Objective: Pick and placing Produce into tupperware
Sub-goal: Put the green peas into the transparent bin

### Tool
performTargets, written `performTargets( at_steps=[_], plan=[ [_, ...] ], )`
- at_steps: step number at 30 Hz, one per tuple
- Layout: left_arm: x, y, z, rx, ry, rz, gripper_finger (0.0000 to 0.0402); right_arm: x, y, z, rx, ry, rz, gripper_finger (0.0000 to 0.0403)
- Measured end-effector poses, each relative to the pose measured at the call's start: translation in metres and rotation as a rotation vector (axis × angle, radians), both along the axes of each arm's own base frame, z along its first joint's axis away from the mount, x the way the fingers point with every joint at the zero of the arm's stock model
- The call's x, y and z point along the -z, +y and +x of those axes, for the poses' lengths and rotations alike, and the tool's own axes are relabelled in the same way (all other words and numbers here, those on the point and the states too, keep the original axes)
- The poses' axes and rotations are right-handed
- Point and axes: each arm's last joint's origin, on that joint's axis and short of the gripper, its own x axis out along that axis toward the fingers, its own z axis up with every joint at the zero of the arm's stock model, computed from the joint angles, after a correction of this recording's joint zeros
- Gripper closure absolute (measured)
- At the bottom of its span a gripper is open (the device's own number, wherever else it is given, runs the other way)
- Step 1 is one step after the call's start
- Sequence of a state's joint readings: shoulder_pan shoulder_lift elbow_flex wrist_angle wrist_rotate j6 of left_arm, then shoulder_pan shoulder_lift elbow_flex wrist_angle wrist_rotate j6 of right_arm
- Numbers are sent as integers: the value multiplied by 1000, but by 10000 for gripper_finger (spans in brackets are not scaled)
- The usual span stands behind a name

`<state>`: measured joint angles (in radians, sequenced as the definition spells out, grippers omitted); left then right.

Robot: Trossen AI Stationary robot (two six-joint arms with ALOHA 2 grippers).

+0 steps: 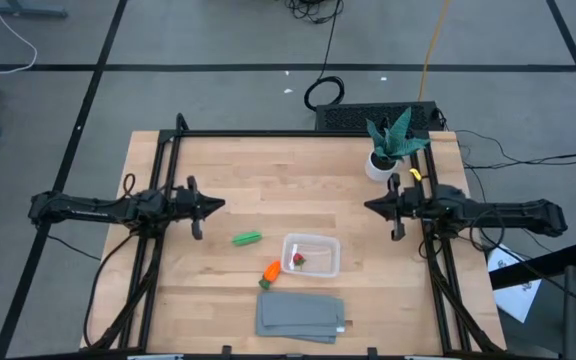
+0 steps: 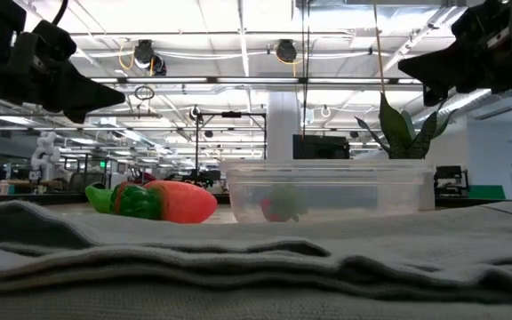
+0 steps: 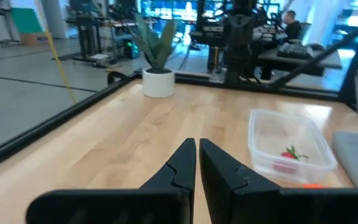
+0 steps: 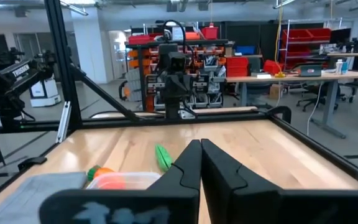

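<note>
Now, from the high view, I see nearest the bottom edge the folded grey cloth point(image 1: 300, 316), lying flat in the lower middle of the frame. Just above its left corner is the orange carrot point(image 1: 271, 272), close beside the lower left corner of the tupperware point(image 1: 313, 255) but outside it. The red berry point(image 1: 297, 261) lies inside the tupperware, near its left wall. The green pod point(image 1: 247, 238) rests on the bare desk point(image 1: 268, 170) to the left of the tupperware, a little apart from it.

Higher, at the middle left of the frame, I have the left gripper point(image 1: 218, 205) hanging over the desk, its fingers almost together with only a thin slit between them and nothing held. At the middle right the right gripper point(image 1: 370, 206) faces it, fingers pressed fully together, also empty. Both are well apart from the produce.

Farthest, in the upper right corner of the desk, stands the spiky plant in a white pot point(image 1: 385, 150).
</note>
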<state>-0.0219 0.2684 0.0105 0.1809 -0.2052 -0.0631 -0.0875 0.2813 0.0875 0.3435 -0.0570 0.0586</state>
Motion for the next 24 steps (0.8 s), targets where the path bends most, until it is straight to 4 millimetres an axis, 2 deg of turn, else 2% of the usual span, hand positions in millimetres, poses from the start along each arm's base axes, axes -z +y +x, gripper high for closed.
performTargets(
  at_steps=[12, 24],
  plan=[
    [-9, -2, 1, 62, -83, -51, 378, 1, 0, 0, 2, 1, -38, 403],
    [-63, -2, 6, 66, -173, -2, 378, 2, 0, 0, 3, 3, -56, 403]
  ],
)
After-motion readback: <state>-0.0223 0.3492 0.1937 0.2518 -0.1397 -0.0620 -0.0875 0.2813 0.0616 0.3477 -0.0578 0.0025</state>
